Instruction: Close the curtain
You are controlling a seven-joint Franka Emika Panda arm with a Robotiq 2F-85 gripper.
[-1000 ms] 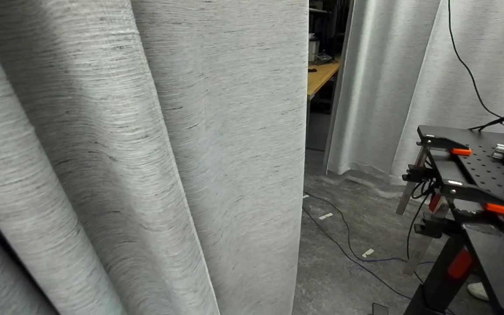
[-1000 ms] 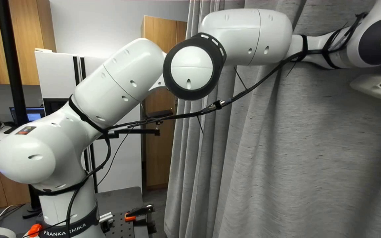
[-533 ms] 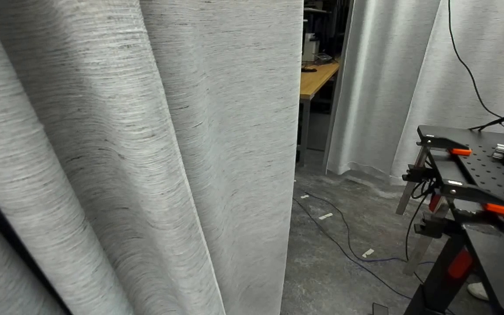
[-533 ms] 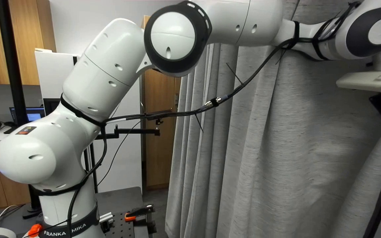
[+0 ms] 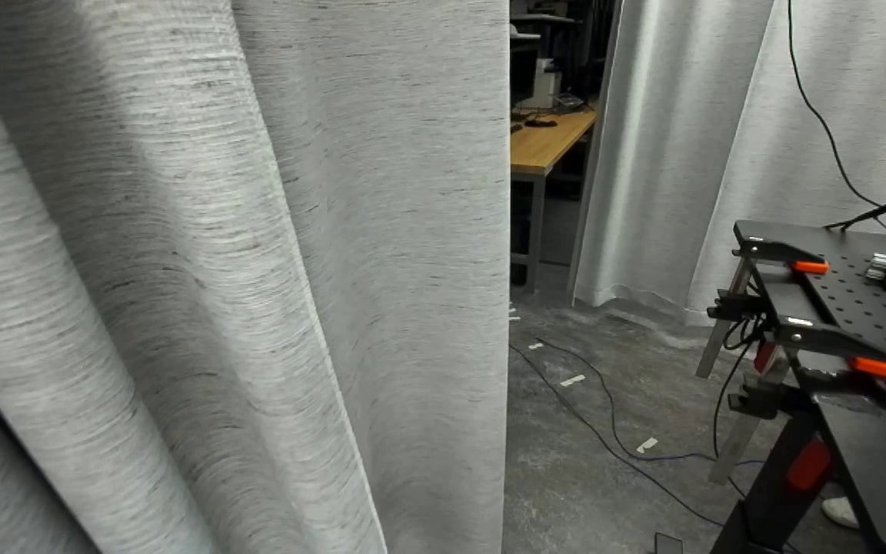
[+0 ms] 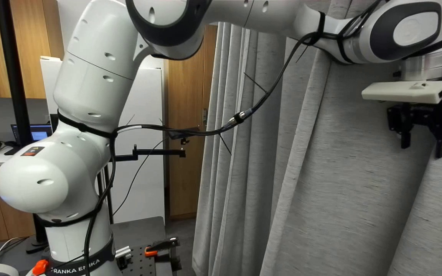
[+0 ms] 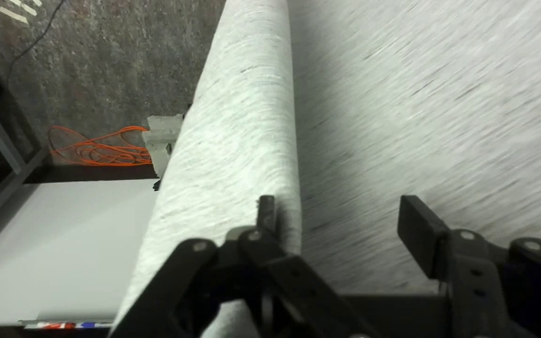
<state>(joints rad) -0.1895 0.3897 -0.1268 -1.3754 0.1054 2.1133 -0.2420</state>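
I have the gripper [image 6: 423, 147] hanging fingers-down in front of the curtain [image 6: 343, 176], with the arm [image 6: 98, 73] stretched across to it. My jaws stand wide: in the wrist view one finger [image 7: 266, 213] shows over the bright face of a fold, just beside its rounded edge, and its partner is well apart from it, over a flatter stretch of cloth. I can't tell from here whether either touches the fabric. The curtain hangs in deep vertical folds behind the arm, and in an exterior view it fills the foreground, ending in a nearly straight upright edge. Past that edge I see a gap with a wooden desk [image 5: 554, 146] in it, then the paler drape [image 5: 658, 169], apart from the curtain. Cables [image 5: 662, 458] trail over the floor [image 5: 581, 492], and clamps [image 5: 835, 338] with orange tips sit on the edge of the table [image 5: 843, 246], with a white shoe [image 5: 841, 512] showing below. Beyond the fold, my wrist view shows a tangle of orange cord [image 7: 111, 164] and a white board [image 7: 64, 244] with markers [image 7: 66, 325] along its ledge.
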